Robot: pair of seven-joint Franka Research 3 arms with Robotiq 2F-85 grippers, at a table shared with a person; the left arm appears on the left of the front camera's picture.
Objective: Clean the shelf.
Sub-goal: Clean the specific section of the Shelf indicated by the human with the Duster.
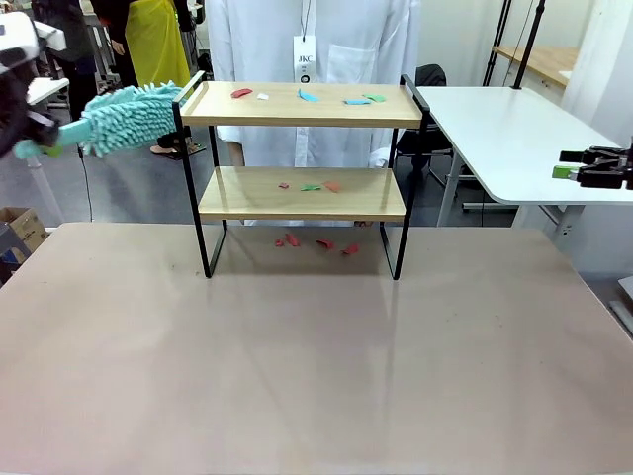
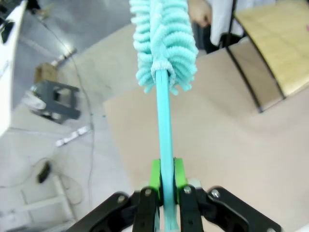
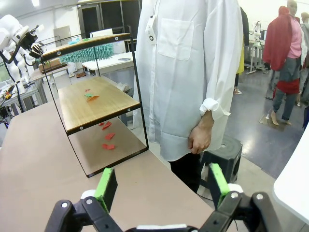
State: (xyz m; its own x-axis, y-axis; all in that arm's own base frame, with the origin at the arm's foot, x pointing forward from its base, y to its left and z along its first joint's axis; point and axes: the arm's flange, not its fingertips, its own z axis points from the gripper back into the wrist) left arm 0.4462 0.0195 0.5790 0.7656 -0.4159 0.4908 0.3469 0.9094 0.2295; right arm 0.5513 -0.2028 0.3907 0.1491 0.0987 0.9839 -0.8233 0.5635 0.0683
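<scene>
Two risks: left end effector (image 2: 164, 178), clamped on duster (image 1: 129, 117), may tip shelf (image 1: 297, 120) or fling scraps (image 1: 308, 95) onto bench (image 1: 297, 376); right end effector (image 3: 161, 184) fingers apart.

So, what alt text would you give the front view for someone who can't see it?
A two-tier wooden shelf stands on a beige table, coloured scraps littering both boards and the table beneath. The left end effector holds a fluffy teal duster up by the shelf's top rail; the right end effector hangs open at far right, a white-coated person behind.
</scene>
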